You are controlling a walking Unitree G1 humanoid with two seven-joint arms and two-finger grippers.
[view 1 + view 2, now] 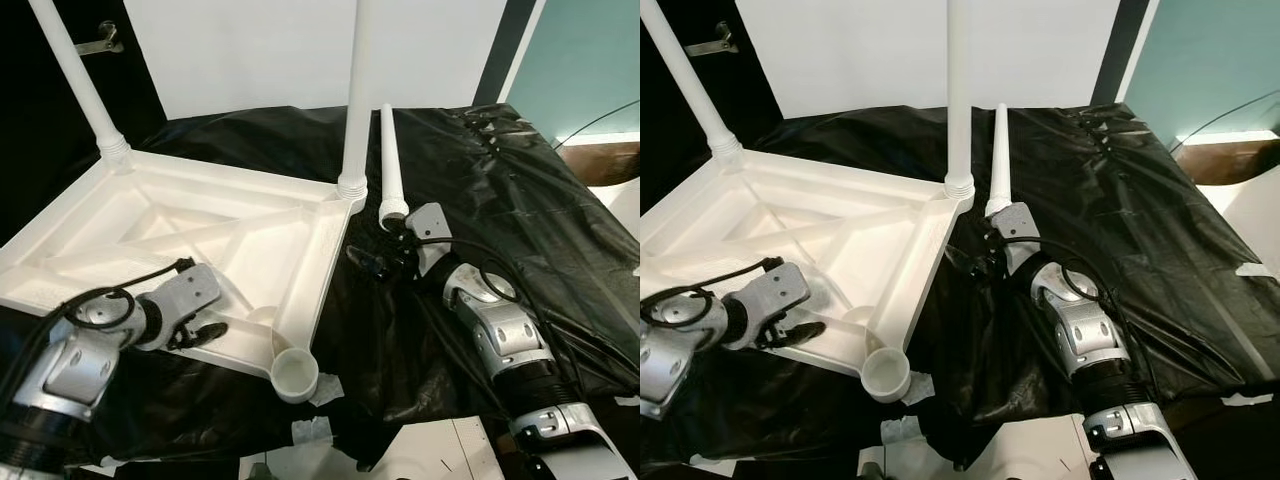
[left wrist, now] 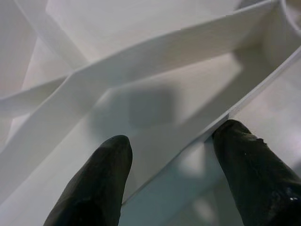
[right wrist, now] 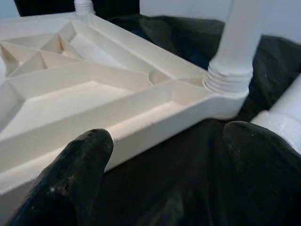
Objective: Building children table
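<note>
Black sheet; white tabletop upside-down, no readable markings.

Our left arm reaches in from the lower left, silver wrist bent inward, a black cable looped over its top. Our left gripper has its two black fingers spread apart, one on either side of a thin white rib, the far fingertip touching that edge. Our right arm comes up from the lower right, forearm angled toward the middle, cables running along it. Our right gripper also holds its fingers parted, nothing between them but black sheeting, with a white rod end just beside the outer finger.
</note>
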